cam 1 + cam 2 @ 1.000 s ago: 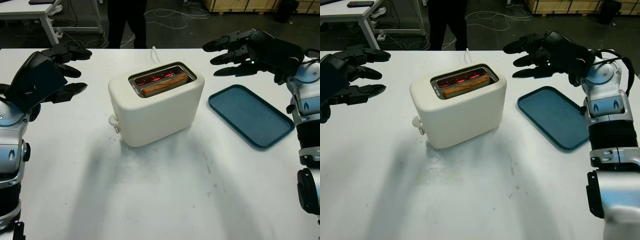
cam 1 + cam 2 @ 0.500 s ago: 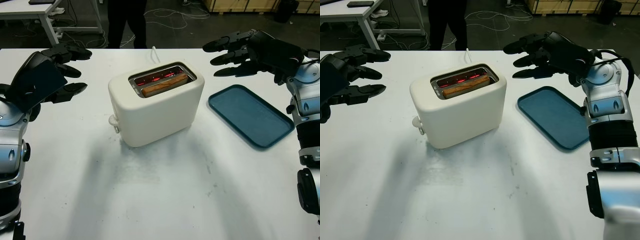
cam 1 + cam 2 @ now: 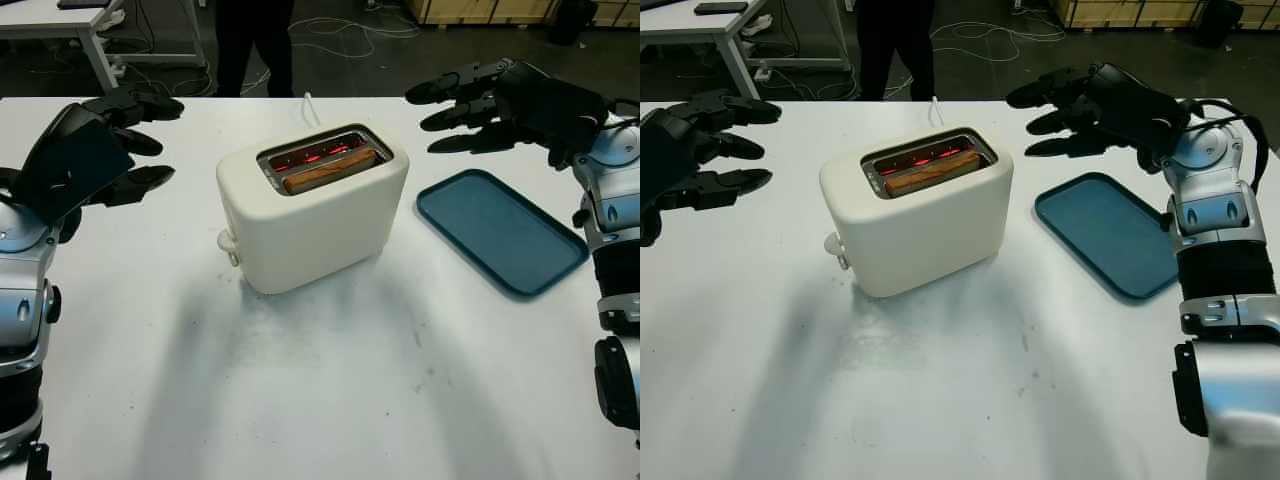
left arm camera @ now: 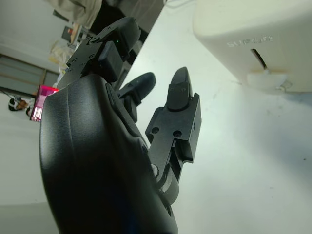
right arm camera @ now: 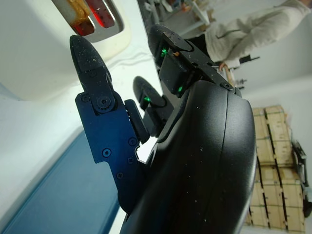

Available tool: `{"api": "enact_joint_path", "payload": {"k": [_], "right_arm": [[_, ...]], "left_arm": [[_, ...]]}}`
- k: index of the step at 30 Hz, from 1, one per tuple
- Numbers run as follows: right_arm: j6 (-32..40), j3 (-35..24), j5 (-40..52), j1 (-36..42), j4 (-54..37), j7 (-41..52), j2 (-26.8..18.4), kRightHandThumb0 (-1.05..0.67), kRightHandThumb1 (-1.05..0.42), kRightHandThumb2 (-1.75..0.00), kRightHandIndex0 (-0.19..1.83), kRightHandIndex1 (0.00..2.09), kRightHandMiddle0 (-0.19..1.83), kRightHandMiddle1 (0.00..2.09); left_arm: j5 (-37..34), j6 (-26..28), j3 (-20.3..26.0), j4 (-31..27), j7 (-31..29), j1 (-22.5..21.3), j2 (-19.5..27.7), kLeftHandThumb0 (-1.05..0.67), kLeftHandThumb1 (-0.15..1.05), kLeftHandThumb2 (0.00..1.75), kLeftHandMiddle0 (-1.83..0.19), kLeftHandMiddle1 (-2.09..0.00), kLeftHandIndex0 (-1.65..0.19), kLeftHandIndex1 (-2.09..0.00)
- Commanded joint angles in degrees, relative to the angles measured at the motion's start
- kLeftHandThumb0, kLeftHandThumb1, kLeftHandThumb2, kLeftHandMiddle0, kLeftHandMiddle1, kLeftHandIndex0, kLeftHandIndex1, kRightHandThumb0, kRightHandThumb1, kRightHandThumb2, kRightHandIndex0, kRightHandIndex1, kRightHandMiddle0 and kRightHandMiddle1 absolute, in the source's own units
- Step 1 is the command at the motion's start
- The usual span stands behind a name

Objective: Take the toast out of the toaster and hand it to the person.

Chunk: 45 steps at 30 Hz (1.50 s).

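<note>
At the left edge of the head view the left hand (image 3: 95, 150) hovers above the table (image 3: 320, 400), open and holding nothing, well apart from the toaster (image 3: 310, 205). The toaster stands in the middle of the frame, its lever (image 3: 228, 243) facing the lower left. The toast (image 3: 328, 171) sits low in the nearer slot, its top edge about level with the rim, and the far slot glows red. At the upper right the right hand (image 3: 500, 100) hangs open and empty above the table, just beyond the blue tray (image 3: 500, 230). A person (image 3: 253, 40) stands past the far edge, upper centre.

The step in hand is probably the wait for the toast to pop up. Little crust stands proud, so the fingers should wait until the slice pops up and stay clear of the hot metal. Steadying the toaster with the other hand would help.
</note>
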Motion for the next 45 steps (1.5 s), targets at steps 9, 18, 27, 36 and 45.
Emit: {"api": "enact_joint_path", "payload": {"k": [9,18,27,36,45], "right_arm": [[-0.3,0.0,-0.1,-0.1,-0.2,-0.4,0.2,-0.57,-0.78,0.00,0.67,0.21,0.70,0.01],[1.1,-0.1,0.1,-0.2,-0.8,0.0,0.1,-0.55,-0.78,0.00,0.66,0.21,0.69,0.00],[-0.4,-1.8,-0.1,-0.1,-3.6,-4.9,1.2,-0.54,-0.75,0.00,0.67,0.22,0.70,0.01],[-13.2,0.1,-6.4,-2.0,-8.9,-12.7,1.5,-0.67,-0.74,0.00,0.69,0.22,0.72,0.02],[-18.9,6.2,-11.9,-3.7,-10.9,-11.9,3.1,-0.70,-0.69,0.00,0.44,0.82,0.78,0.03]], "left_arm": [[-0.4,0.2,0.4,0.2,0.3,-0.1,0.0,0.10,0.92,0.32,-0.09,-1.13,-0.29,-0.56],[-0.2,0.2,0.2,0.0,0.2,-0.3,0.2,0.10,0.92,0.31,-0.10,-1.14,-0.29,-0.56],[0.1,-0.3,-0.1,0.2,0.3,-0.4,0.4,0.10,0.92,0.30,-0.10,-1.14,-0.29,-0.57],[0.7,0.9,-0.5,-0.5,0.5,-0.5,0.6,0.10,0.92,0.30,-0.11,-1.13,-0.29,-0.57],[-0.3,0.7,0.2,0.0,0.1,-0.3,-0.1,0.10,0.92,0.32,-0.09,-1.12,-0.28,-0.57]]}}
